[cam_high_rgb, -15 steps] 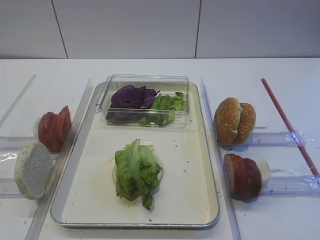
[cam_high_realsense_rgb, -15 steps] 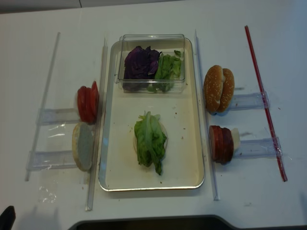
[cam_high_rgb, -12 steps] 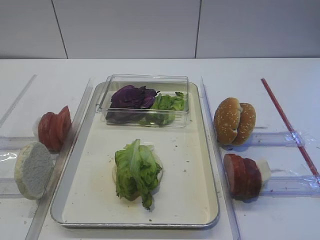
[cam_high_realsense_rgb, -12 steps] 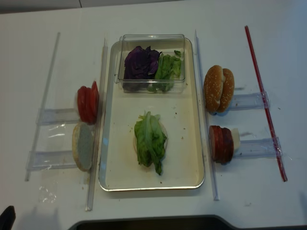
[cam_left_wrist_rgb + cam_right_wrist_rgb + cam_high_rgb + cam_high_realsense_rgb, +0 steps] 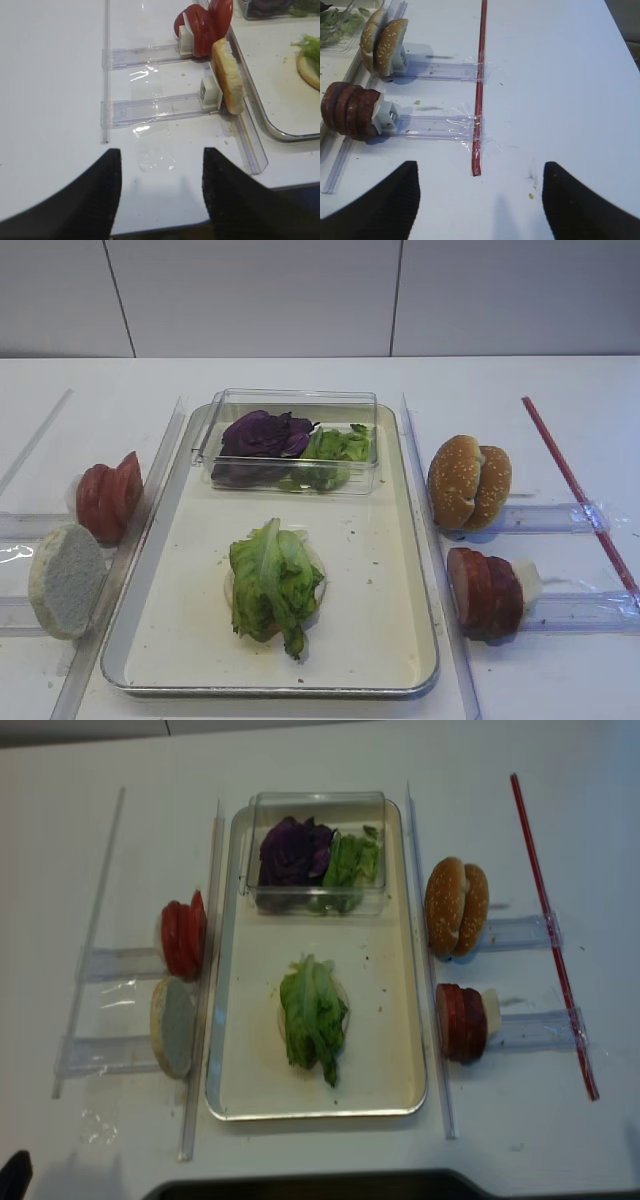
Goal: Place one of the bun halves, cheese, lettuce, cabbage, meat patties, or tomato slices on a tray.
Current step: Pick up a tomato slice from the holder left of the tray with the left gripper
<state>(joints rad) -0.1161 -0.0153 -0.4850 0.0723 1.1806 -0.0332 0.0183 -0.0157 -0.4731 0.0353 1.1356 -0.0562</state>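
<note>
Nothing has shifted since the earlier frames: the food, the tray and the racks lie exactly as they did, and only the left gripper's tip shows at a corner of one overhead view.

The tray [image 5: 415, 570] sits mid-table with a bun base topped by lettuce [image 5: 272, 580] near its front middle, and a clear box [image 5: 290, 440] of cabbage [image 5: 262, 432] and more lettuce at its back edge. Off the tray's left rim stand the tomato slices [image 5: 108, 498] and a cut bun half [image 5: 66, 578], each on edge in a clear rack. Off the right rim stand the sesame bun halves [image 5: 468, 482] and the meat patties [image 5: 484, 592].

The left gripper [image 5: 160, 195] has its jaws part open and empty, near the table's front-left edge. The tomato slices [image 5: 206, 26] lie ahead of it and to its right, faces upright, stacked along the rack's length. The right gripper [image 5: 480, 200] is wider apart and likewise empty, with the patties [image 5: 349, 110] ahead to its left (so, as I judge it, the left arm is nearer the tomato, the right nearer the patties).

No brand, label or writing is readable anywhere.
</note>
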